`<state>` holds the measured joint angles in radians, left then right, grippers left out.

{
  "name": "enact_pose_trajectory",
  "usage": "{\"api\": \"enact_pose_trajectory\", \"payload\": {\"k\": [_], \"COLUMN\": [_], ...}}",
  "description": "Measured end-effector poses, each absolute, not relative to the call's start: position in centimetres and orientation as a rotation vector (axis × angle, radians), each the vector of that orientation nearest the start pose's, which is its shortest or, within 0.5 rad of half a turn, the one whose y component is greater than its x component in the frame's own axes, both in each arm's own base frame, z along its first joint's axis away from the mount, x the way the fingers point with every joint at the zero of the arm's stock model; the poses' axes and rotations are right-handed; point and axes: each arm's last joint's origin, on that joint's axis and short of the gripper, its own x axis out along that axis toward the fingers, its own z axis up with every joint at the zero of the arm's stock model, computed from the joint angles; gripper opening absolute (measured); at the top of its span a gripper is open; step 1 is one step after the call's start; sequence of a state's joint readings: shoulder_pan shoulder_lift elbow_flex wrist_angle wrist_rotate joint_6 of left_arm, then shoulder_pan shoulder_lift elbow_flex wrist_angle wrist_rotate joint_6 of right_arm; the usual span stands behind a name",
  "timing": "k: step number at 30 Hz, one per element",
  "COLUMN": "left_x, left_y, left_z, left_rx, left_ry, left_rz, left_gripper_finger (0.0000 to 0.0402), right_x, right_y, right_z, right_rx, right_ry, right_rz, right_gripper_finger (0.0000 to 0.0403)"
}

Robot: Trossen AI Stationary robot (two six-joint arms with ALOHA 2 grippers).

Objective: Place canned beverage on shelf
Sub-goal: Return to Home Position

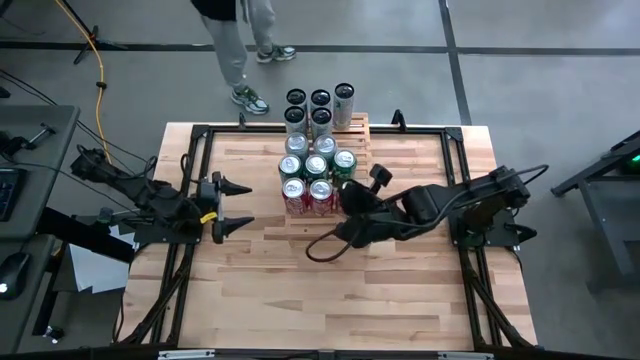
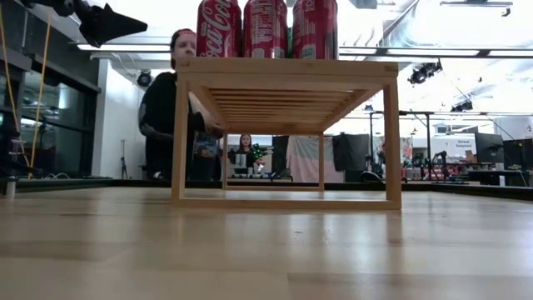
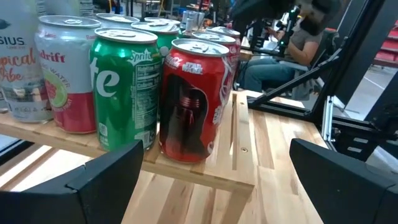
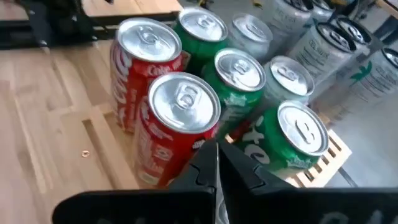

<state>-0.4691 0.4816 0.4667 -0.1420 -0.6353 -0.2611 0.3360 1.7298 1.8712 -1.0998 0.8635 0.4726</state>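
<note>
Aluminium red cans (image 4: 163, 134) on the shelf (image 2: 283, 68) look slick, dentable; best pinched mid-wall; right gripper (image 4: 217, 152) clenched empty beside them; left gripper (image 1: 248, 205) spread.

Upright red, green, silver cans (image 1: 316, 166) crowd the wooden shelf (image 2: 283, 68).

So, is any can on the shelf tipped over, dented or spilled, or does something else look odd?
Nothing stands out. The red cans, the green cans and the taller cans behind them all stand upright in rows on the shelf. No dent or spill shows on the cans.
</note>
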Motion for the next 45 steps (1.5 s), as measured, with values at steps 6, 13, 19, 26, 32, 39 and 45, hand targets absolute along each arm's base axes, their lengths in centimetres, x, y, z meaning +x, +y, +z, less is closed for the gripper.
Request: {"api": "enact_pose_trajectory", "payload": {"k": [6, 13, 19, 26, 32, 39, 45], "left_x": [11.6, 11.7, 11.7, 11.7, 11.7, 11.6, 11.7], "left_y": [-4.0, -4.0, -4.0, -4.1, -4.0, -3.9, -4.1], "left_z": [27.0, 27.1, 27.1, 27.1, 27.1, 28.0, 28.0], "left_rx": [-0.19, -0.176, -0.174, -0.175, -0.14, -0.062, -0.004], "left_ry": [0.089, 0.082, 0.082, 0.085, 0.084, 0.011, 0.014], "left_rz": [0.177, 0.177, 0.177, 0.177, 0.185, 0.212, 0.154], "left_gripper_finger": [0.0394, 0.0394, 0.0394, 0.0394, 0.0394, 0.0394, 0.0394], "right_x": [33.2, 33.0, 32.8, 32.8, 29.6, 24.1, 20.7], "right_y": [8.8, 8.0, 8.2, 8.6, 10.6, 10.8, 10.3], "right_z": [38.6, 38.2, 38.4, 38.4, 43.0, 45.0, 42.6], "right_rx": [-0.118, -0.079, -0.105, -0.074, -0.191, -0.149, -0.095], "right_ry": [0.673, 0.731, 0.707, 0.712, 0.491, 0.432, 0.454], "right_rz": [-0.687, -0.694, -0.71, -0.682, -0.755, -0.727, -0.748], "right_gripper_finger": [0.0, 0.0, 0.0, 0.0, 0.0, 0.0, 0.0]}}
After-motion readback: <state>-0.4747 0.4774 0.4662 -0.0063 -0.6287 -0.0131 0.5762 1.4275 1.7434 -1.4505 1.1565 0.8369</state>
